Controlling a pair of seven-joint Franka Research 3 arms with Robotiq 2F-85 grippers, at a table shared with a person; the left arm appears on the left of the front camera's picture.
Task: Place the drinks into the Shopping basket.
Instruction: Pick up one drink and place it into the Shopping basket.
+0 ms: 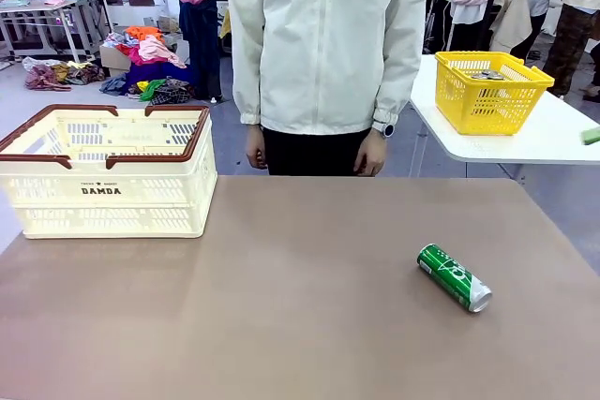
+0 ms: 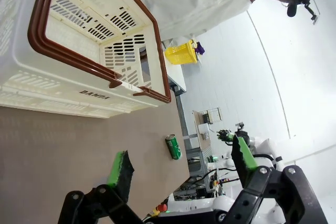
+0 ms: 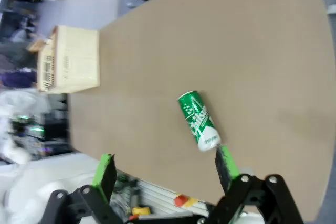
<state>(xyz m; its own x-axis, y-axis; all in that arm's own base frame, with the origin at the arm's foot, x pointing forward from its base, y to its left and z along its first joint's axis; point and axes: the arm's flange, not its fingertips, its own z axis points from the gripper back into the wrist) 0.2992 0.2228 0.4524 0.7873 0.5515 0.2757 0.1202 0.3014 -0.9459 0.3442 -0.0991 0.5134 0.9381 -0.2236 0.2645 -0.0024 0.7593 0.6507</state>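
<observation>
A green can (image 1: 454, 276) lies on its side on the brown table, right of the middle, its silver top toward the near right. It also appears small in the left wrist view as the green can (image 2: 172, 146) and close in the right wrist view as the green can (image 3: 199, 120). The cream Shopping basket (image 1: 108, 172) with brown rim stands at the table's far left; its inside is partly visible from the front. My left gripper (image 2: 181, 162) is open above the table near the Shopping basket (image 2: 89, 51). My right gripper (image 3: 165, 165) is open, above the can and apart from it.
A person in a pale jacket stands at the far edge with both hands hanging down. A yellow basket (image 1: 490, 91) sits on a white side table (image 1: 525, 133) at the back right. The Shopping basket (image 3: 69, 59) shows small in the right wrist view.
</observation>
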